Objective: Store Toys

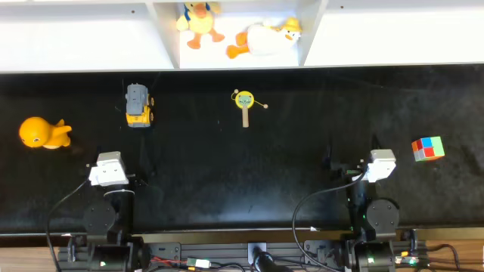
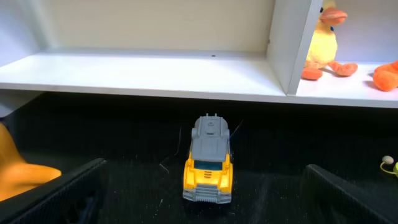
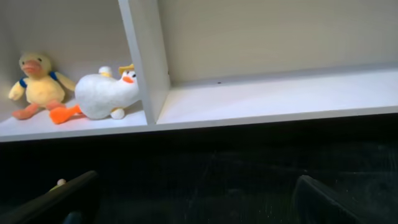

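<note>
Wide-apart jaws of the left gripper (image 2: 203,210) frame a toy truck (image 2: 209,163), which stands on the black counter (image 1: 197,174) just in front of the shelf (image 1: 91,41), before its left compartment and with its nose pointing away from the shelf. It looks like hard, light plastic: stiff enough to pinch firmly, though its wheels would probably let it roll if nudged. Its flat sides behind the cab seem the best place to hold it, across its width.

Before the shelf's middle compartment lies a small rattle (image 1: 244,105). Its thin handle and dangling beads make it fiddly, and the round head looks the surer hold. An orange duck (image 1: 44,133) sits farther out from the shelf's left end, rounded and smooth, so likely slippery. A coloured cube (image 1: 427,148) sits well out from the shelf's right end, with flat faces that should be easy to grip.

A yellow plush duck (image 1: 198,21) and a white plush goose (image 1: 265,38) already lie in the middle compartment. The right gripper (image 3: 198,193) also has its jaws apart and holds nothing.
</note>
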Robot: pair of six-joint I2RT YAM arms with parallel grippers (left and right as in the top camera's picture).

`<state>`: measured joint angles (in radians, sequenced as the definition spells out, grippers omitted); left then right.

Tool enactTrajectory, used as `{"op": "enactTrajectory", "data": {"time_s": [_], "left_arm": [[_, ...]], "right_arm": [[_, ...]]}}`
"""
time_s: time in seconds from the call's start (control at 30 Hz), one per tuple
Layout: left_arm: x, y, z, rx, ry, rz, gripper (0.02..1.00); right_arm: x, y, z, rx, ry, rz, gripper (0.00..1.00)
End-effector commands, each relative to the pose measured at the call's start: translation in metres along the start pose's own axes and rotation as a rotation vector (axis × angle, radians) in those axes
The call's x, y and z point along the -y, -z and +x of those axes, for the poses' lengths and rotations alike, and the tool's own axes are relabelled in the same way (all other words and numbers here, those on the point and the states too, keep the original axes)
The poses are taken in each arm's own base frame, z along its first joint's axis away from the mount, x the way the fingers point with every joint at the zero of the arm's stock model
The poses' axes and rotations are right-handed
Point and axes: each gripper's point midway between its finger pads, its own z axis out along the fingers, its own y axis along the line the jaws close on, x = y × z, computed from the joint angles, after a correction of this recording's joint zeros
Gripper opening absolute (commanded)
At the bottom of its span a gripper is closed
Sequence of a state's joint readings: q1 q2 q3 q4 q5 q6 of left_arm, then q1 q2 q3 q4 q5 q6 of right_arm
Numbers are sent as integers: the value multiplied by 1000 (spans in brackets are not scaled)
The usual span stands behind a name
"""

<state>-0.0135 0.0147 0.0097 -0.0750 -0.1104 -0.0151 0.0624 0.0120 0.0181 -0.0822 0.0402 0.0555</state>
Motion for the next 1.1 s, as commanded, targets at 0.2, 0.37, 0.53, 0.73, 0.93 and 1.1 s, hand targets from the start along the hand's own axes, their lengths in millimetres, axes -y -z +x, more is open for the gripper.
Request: {"op": "enactTrajectory", "data": {"time_s": [0.2,0.37,0.53,0.73,0.93,1.1], "left_arm": [[-1,3,-1,-18,-16,-7,998],[-3,12,-4,-103,-20,-10,998],[-3,18,-14,-195,-30,-9,998],[-4,27,-40,-265,-38,-11,998],[-12,41,-53,-297,-39,-46,998],[-30,45,-51,-317,-24,-131,998]], "right_arm": [[-2,0,4,-2,3,-10,996],[-2,0,4,-2,3,-10,993],[-2,0,4,-2,3,-10,996],[-2,0,4,-2,3,-10,996],[-2,0,4,-2,3,-10,996],[-2,0,4,-2,3,-10,996]]}}
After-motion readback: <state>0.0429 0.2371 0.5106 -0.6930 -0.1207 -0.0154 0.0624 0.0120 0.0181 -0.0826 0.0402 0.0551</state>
